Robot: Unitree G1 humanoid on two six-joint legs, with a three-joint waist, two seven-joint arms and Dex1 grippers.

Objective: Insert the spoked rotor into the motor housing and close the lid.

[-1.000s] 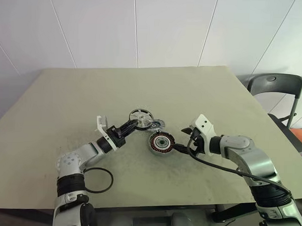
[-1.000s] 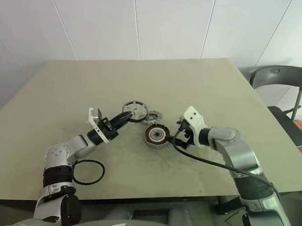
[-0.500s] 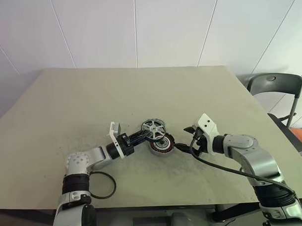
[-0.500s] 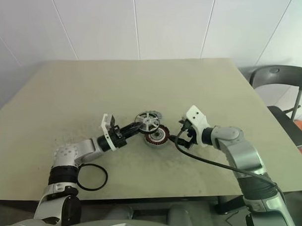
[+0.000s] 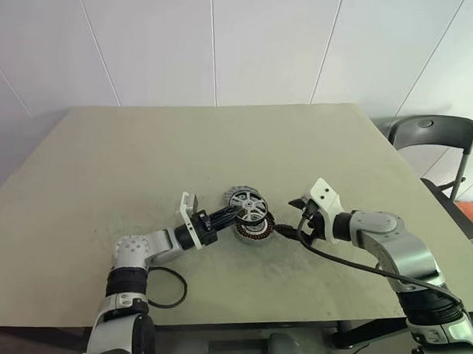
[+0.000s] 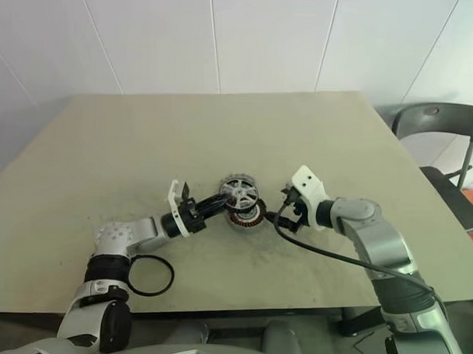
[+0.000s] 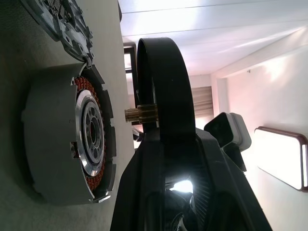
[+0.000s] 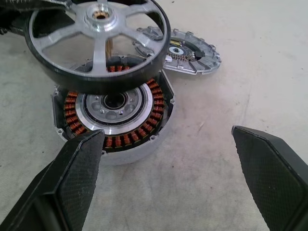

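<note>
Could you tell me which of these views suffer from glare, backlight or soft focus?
Left wrist view: bright ceiling panels backlight the spoked rotor, leaving it a dark silhouette. Right wrist view: evenly lit, motor housing windings crisp, near fingers soft. Head views: flat light, faint shadows on the table.

The beige tabletop (image 5: pixel 128 158) carried the motor housing (image 5: pixel 252 229) near its middle and the lid (image 8: pixel 192 50) flat just behind it.
</note>
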